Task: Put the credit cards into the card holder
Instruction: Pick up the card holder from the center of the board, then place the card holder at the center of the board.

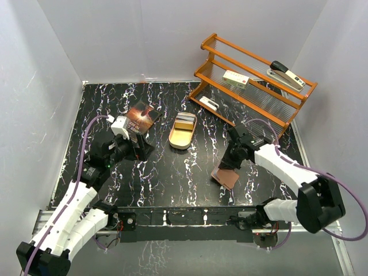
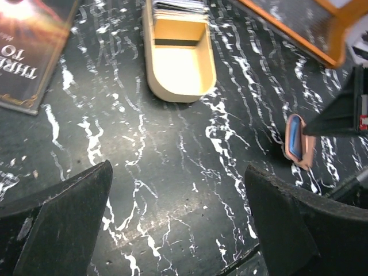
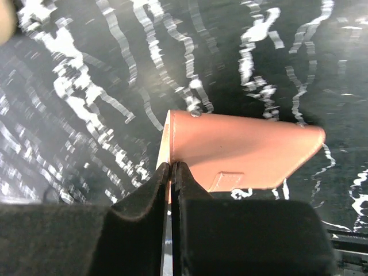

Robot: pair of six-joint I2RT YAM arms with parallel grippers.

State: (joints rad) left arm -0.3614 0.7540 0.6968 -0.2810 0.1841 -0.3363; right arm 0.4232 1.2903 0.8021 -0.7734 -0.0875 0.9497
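Our right hand [image 3: 171, 172] pinches an edge of the reddish-brown leather card holder [image 3: 241, 149], right of the tan oval tin [image 2: 178, 96] holding thin plastic credit cards [image 2: 181, 7]; black veined table [image 2: 172, 155] lies between. Our left hand [image 2: 178, 218] hovers, released, before that tin.

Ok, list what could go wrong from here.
1. The right claw pinches only a thin edge of the reddish-brown leather card holder; it may slip or flop shut.
2. The silvery plastic credit cards lie stacked inside the tan oval metal tin; the open left claw may struggle to lift just one against its walls.
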